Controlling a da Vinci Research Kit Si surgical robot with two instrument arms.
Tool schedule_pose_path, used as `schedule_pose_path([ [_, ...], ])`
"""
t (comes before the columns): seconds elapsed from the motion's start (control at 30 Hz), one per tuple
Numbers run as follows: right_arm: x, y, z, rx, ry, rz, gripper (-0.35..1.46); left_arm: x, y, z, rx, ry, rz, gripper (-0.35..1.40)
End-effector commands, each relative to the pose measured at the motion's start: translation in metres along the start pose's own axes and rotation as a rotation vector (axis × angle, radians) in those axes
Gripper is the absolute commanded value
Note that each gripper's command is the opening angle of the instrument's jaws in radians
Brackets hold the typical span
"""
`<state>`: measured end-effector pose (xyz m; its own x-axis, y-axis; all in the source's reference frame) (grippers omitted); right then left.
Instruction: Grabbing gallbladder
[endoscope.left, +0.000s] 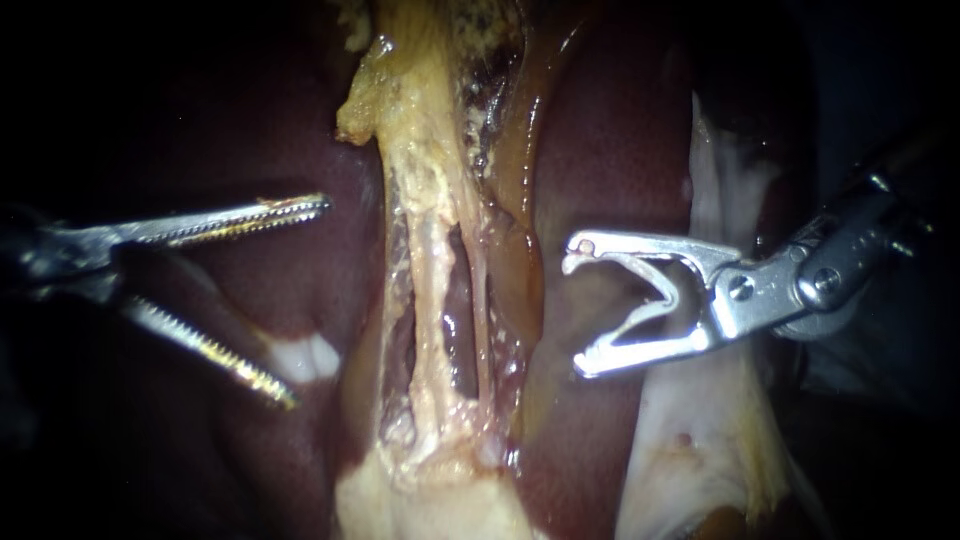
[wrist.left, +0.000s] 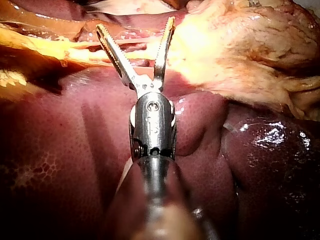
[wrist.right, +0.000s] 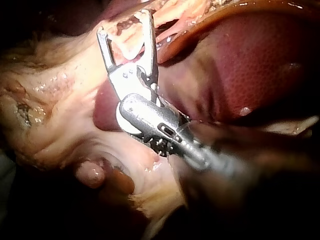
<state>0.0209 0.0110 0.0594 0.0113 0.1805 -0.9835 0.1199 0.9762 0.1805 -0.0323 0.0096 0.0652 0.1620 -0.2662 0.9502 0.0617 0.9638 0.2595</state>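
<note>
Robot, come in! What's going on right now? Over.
Left instrument jaws open, empty. Right instrument jaws open, holding a clip. Pale tissue between them, not grabbed yet. Nothing blocking either one.

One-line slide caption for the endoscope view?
Jaws open, the empty left instrument and clip-loaded right instrument flank a pale stretched tissue band over dark liver.

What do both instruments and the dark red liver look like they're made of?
Left instrument: bare silvery metal, glinting, with toothed jaws. Right instrument: polished metal, probably steel, smooth and shiny. Liver: soft wet tissue, glossy, dark red.
</note>
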Motion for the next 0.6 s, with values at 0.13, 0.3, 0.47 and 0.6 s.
schedule_pose_path([
  [0.13, 0.0001, 0.0, 0.0, 0.001, 0.0, 0.0, 0.6, -0.0003, 0.0004, -0.0003, -0.065, 0.018, -0.026, 1.06],
  [0.3, 0.0, 0.0, 0.0, 0.0, 0.0, 0.0, 0.6, -0.001, 0.0018, -0.0001, -0.181, 0.027, -0.221, 1.06],
  [0.47, 0.0, 0.0, 0.0001, 0.003, 0.001, 0.0, 0.6, -0.0015, 0.0031, 0.0009, -0.3, 0.03, -0.372, 0.99],
  [0.6, 0.0, -0.0001, 0.0002, 0.002, 0.001, -0.001, 0.6, -0.0014, 0.0045, 0.002, -0.367, 0.029, -0.438, 0.96],
])
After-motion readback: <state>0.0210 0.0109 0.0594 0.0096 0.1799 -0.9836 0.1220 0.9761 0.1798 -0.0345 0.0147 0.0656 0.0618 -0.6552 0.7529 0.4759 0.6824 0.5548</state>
